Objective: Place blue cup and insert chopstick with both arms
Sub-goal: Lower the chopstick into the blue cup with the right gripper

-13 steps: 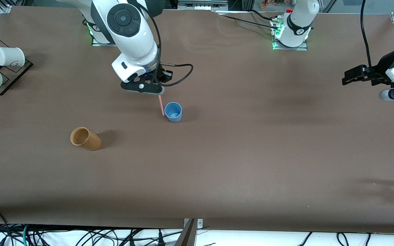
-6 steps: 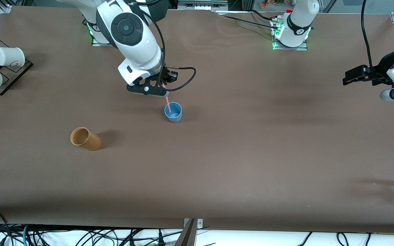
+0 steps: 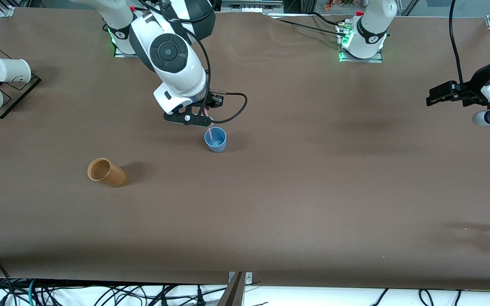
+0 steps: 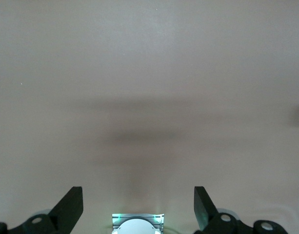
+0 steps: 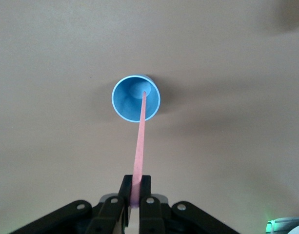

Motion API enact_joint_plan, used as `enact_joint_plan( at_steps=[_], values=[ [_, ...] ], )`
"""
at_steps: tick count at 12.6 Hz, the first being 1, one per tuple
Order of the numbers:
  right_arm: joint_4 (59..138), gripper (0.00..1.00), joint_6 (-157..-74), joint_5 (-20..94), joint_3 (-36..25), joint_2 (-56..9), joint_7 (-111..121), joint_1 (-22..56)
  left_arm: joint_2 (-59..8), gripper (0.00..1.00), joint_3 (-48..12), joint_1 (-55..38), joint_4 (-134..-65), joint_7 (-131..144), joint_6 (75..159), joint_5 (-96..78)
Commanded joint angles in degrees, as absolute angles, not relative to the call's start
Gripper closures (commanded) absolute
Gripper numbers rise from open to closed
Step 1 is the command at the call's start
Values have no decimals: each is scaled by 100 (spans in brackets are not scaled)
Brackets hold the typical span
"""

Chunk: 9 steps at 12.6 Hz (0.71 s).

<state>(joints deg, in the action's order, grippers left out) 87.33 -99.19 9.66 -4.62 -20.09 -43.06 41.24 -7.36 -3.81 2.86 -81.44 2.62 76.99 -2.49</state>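
Chopstick tip inside blue cup, right arm over it.

We see bare brown table (image 3: 296, 204) on all sides of the dusty-blue, upright blue cup (image 3: 215, 140). The waiting left gripper (image 3: 438, 94) hangs wide open over the table's left-arm end. The right wrist view shows the right gripper (image 5: 133, 197) clamped on the pink chopstick (image 5: 139, 141), its tip down inside the cup.

The right gripper (image 3: 202, 120) is pinching shut, pointing down mid-table, while the left gripper (image 3: 434, 95) is waiting open.
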Motion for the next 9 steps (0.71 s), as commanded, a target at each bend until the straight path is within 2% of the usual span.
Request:
enact_joint_plan(
  at_steps=[1, 3, 9],
  values=[
    [8525, 62, -9958, 1037, -457, -2109, -4219, 4148, -721, 0, -378, 290, -8165, 114, 7761, -211],
    [8525, 2, -10132, 1028, -457, -2118, -4122, 4148, -721, 0, -378, 281, -8165, 114, 7752, -220],
    [8235, 0, -10107, 949, -606, -2074, -3131, 3789, -721, 0, -387, 290, -8165, 114, 7752, -220]
  ],
)
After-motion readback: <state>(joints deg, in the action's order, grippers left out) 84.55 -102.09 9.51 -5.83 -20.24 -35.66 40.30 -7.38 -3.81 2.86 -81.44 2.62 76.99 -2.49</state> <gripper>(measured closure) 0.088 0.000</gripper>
